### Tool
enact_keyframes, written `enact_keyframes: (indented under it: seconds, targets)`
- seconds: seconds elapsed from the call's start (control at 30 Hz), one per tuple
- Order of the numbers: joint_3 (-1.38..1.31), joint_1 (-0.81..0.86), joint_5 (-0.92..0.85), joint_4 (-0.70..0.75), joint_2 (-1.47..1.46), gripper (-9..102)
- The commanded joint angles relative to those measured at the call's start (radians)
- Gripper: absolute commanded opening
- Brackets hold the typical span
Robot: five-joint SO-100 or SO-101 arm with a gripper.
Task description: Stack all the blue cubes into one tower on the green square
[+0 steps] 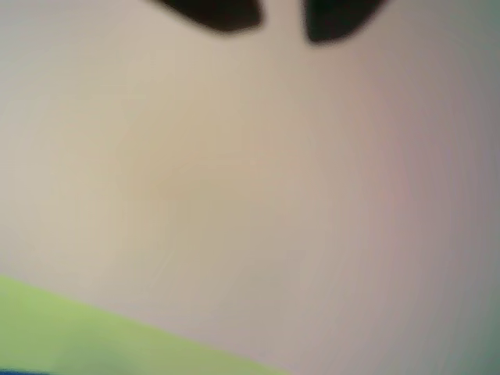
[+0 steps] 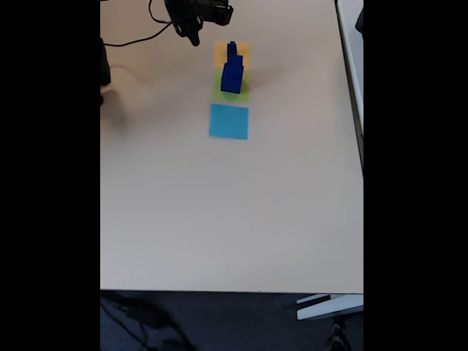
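Observation:
In the fixed view the blue cubes (image 2: 232, 69) stand stacked in one slightly leaning tower on the green square (image 2: 243, 94). My gripper (image 2: 194, 36) hangs up and to the left of the tower, clear of it. In the blurred wrist view the gripper (image 1: 283, 27) shows as two dark fingertips (image 1: 223, 14) at the top edge, with a gap and nothing between them, so it is open. A corner of the green square (image 1: 94, 336) fills the lower left of that view.
An orange-yellow patch (image 2: 219, 51) lies just behind the green square and a light-blue patch (image 2: 228, 121) just in front. A black cable (image 2: 131, 40) runs across the table's far left. The table (image 2: 234, 219) stretches bare toward its front edge.

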Motion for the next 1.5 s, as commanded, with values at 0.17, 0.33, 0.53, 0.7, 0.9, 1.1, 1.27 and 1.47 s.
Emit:
enact_keyframes:
  seconds: [0.17, 0.33, 0.53, 0.7, 0.9, 1.1, 1.27, 1.47]
  targets:
    - [-0.196, -0.1, 0.262, 0.012, -0.13, 0]
    - [-0.433, -0.127, 0.301, 0.11, -0.265, 0]
    - [-0.591, -0.14, 0.321, 0.189, -0.351, 0]
    - [-0.67, -0.146, 0.342, 0.206, -0.403, 0]
    - [-0.669, -0.118, 0.328, 0.176, -0.417, 0]
    - [-0.68, -0.118, 0.345, 0.155, -0.449, 0]
    - [-0.808, -0.146, 0.371, 0.164, -0.568, 0]
    - [-0.882, -0.16, 0.393, 0.164, -0.63, 0]
